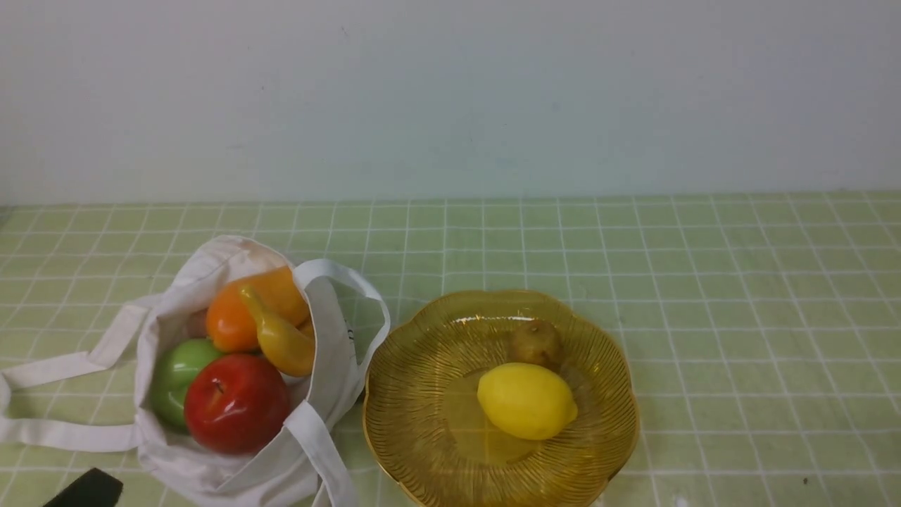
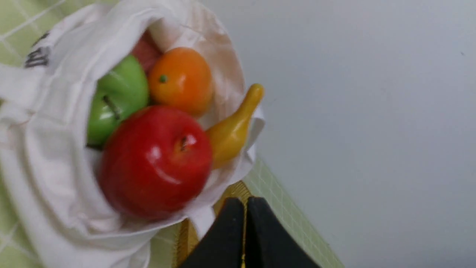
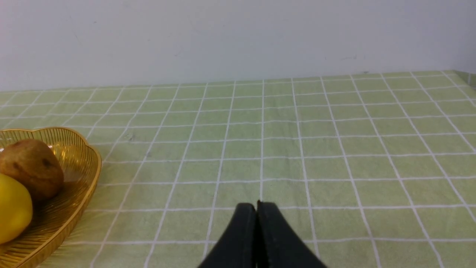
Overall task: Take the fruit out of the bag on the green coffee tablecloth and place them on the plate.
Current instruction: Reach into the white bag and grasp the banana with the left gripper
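Front: the bag (image 1: 331, 366) lies on the cloth (image 1: 704, 317), left of the plate (image 1: 415, 408). Red apple (image 1: 236, 403), green apple (image 1: 174, 377), mango (image 1: 239, 317) and banana (image 1: 281, 339) show, partly buried. A lemon (image 1: 526, 400) partly covers a brown fruit (image 1: 536, 341).
Left wrist: left tool (image 2: 245, 203), fingers together, empty, near the bag. A peach (image 2: 145, 54) barely peeks.
Right wrist: right tool (image 3: 256, 206) likewise, above cloth; plate cut off.

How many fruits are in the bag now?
5: red apple nearest, green apple left of it, mango and banana behind, peach peeking between green apple and mango. More may be hidden.
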Controlling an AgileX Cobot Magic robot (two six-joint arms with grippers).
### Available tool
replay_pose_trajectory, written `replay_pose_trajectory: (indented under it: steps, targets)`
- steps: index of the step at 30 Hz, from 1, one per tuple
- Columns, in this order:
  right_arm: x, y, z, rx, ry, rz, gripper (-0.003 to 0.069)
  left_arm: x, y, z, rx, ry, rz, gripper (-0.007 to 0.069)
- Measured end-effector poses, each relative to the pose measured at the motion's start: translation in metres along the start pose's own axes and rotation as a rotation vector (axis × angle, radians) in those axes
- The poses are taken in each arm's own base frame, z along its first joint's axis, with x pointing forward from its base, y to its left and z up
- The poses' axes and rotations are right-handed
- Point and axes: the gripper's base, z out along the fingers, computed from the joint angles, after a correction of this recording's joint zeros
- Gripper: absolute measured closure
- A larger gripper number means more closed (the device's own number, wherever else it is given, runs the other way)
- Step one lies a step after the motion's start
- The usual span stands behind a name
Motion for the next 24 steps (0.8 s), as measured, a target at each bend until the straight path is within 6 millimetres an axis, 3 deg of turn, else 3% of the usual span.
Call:
replay_pose_trajectory:
  steps: [3,6,10,14,18,22,24]
  targets:
    - [0.0,0.0,0.0,0.0,0.0,0.0,0.0674,-0.01,-0.021,-0.002,0.02,0.022,0.088,0.0632]
    - [0.0,0.0,0.0,0.0,0.0,0.0,0.0674,-0.026,-0.049,0.007,-0.05,0.167,0.263,0.0632]
    - [0.0,0.0,0.0,0.0,0.0,0.0,0.0674,-0.043,-0.067,0.035,-0.195,0.436,0.45,0.0631]
    - [0.0,0.0,0.0,0.0,0.0,0.0,0.0674,-0.065,-0.076,0.077,-0.298,0.662,0.595,0.0586]
    - [0.0,0.0,0.0,0.0,0.0,0.0,0.0674,-0.079,-0.077,0.127,-0.293,0.783,0.64,0.0414]
    - [0.0,0.0,0.0,0.0,0.0,0.0,0.0674,-0.083,-0.076,0.158,-0.234,0.843,0.669,0.0212]
    - [0.0,0.0,0.0,0.0,0.0,-0.001,0.0674,-0.083,-0.073,0.169,-0.214,0.858,0.663,0.0153]
